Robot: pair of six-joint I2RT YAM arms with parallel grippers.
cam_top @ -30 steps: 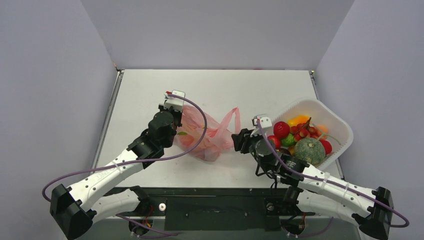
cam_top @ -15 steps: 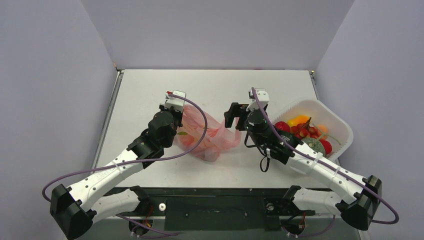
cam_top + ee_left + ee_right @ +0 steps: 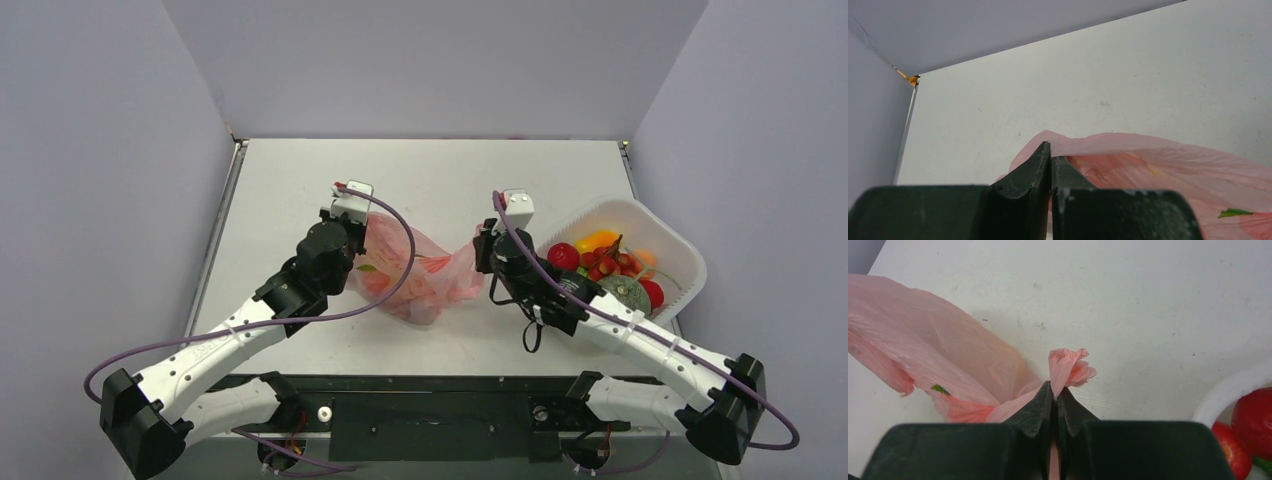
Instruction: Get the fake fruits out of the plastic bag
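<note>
The pink plastic bag (image 3: 420, 275) lies on the table between my two arms. My left gripper (image 3: 352, 222) is shut on the bag's left edge; in the left wrist view its jaws (image 3: 1050, 159) pinch the pink film (image 3: 1158, 165). My right gripper (image 3: 482, 243) is shut on the bag's right handle, whose crumpled end (image 3: 1068, 367) pokes out above the closed jaws (image 3: 1054, 390). A red fruit with a green leaf (image 3: 955, 402) shows through the film inside the bag. Several fake fruits (image 3: 600, 270) lie in the white basket.
The white rounded-square basket (image 3: 668, 240) stands at the right of the table, holding red, yellow and green fruits and a green melon (image 3: 622, 293). Its rim shows in the right wrist view (image 3: 1228, 390). The table's back edge meets the grey walls.
My right arm swung from the basket side to the bag's right handle and shut on it. The handle, upright a second ago, is now pulled down and right. My left gripper has not moved.
</note>
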